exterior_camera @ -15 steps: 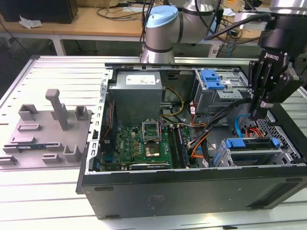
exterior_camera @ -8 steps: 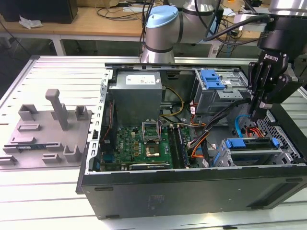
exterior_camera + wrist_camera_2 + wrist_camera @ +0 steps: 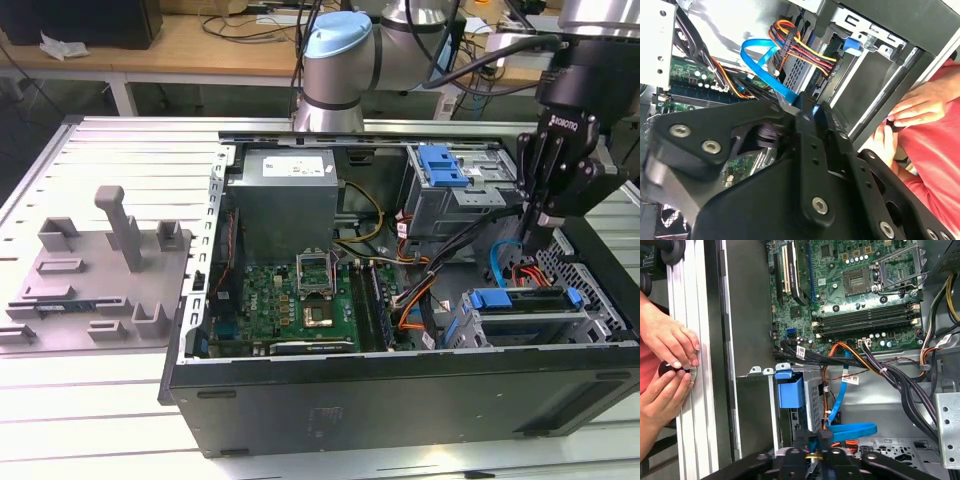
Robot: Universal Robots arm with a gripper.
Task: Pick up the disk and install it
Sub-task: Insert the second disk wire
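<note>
**Drive bay work:** One Universal Robots arm reaches its single gripper [image 3: 531,240] down into an open computer case [image 3: 400,385]. In the exterior view the gripper sits at about three o'clock from the case's middle.

The one disk [image 3: 525,300], silver with a blue frame, lies flat in the drive cage at about four o'clock. It is just below the gripper and apart from it, so it looks to be seated in place rather than carried.

In the second wrist view the gripper's fingers [image 3: 805,120] are drawn narrow. They appear pinched on the end of the one thin blue cable [image 3: 760,55], which loops away toward the motherboard [image 3: 300,295].

By that showing, the step in hand is the connecting side of the install, not the pick-up. Whatever move follows calls for a short, steady line, because red, orange and black wires [image 3: 807,50] crowd close beside the cable's end.

The count, in the exterior view:
- one power supply [image 3: 285,195] at about eleven o'clock
- one upper drive cage bearing one blue clip [image 3: 440,165] at about one o'clock
- one grey fixture plate [image 3: 100,270] lying on the table well outside the case, at nine o'clock

A person's two hands show in the first wrist view, one hand [image 3: 667,342] and the other hand [image 3: 660,397]. They are holding a small black object at the table's edge, well clear of the gripper.
</note>
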